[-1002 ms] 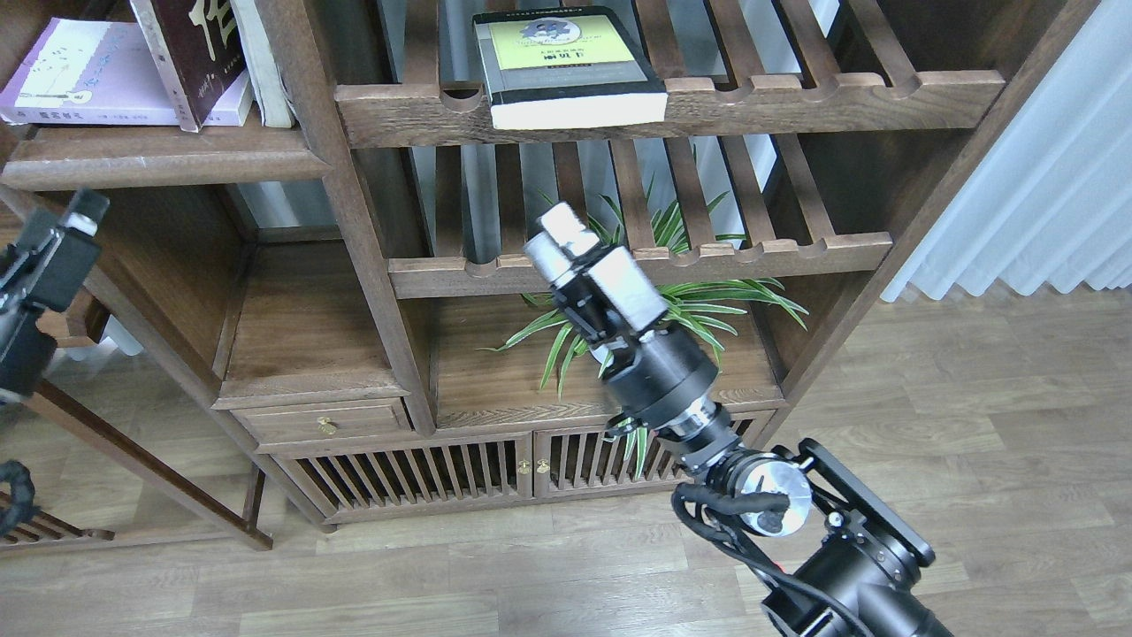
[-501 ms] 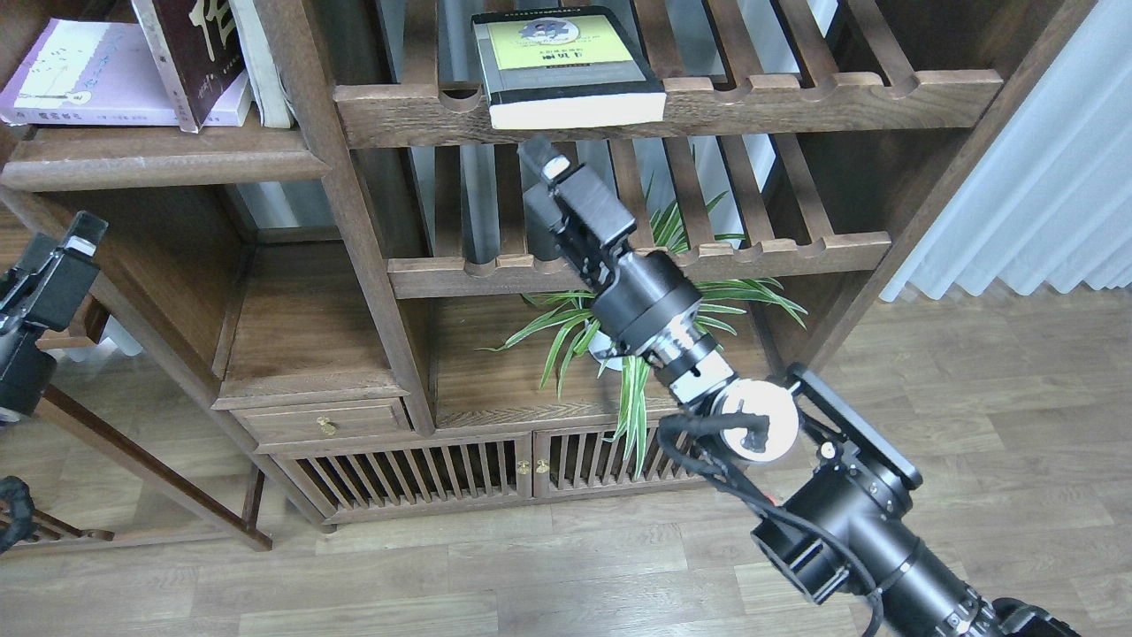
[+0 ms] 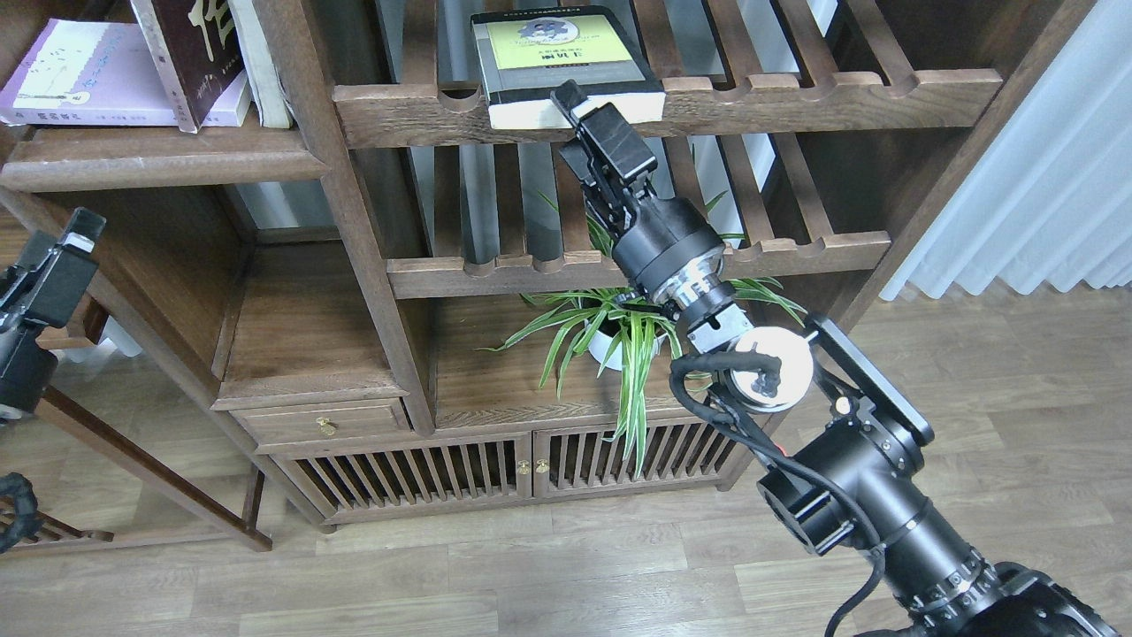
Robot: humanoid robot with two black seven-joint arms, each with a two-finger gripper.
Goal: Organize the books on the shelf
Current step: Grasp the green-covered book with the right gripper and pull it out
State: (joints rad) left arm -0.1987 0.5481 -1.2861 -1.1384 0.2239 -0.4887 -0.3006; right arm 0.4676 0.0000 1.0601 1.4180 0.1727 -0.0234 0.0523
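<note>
The thick black book with a yellow-green panel (image 3: pixel 553 53) lies flat on the upper slatted shelf, its page edge facing me. My right gripper (image 3: pixel 573 102) is raised to that front page edge, its tip at or just touching it; its fingers cannot be told apart. The pale lilac-pink book (image 3: pixel 84 75) lies flat on the solid dark brown shelf (image 3: pixel 159 161) at the upper left. The maroon book with white characters (image 3: pixel 190 53) leans on it. My left gripper (image 3: pixel 71 234) hangs at the left edge, below that shelf, holding nothing that shows.
A thin cream-white book (image 3: pixel 265 62) stands against the post beside the maroon book. A potted green plant (image 3: pixel 619 332) sits on the lower board under my right arm. A second slatted shelf (image 3: pixel 796 252) runs below the upper one. A white curtain (image 3: pixel 1052 177) hangs at the right.
My right arm has moved forward to the black book's front edge, turning its gripper as it went. The left arm has barely moved.
</note>
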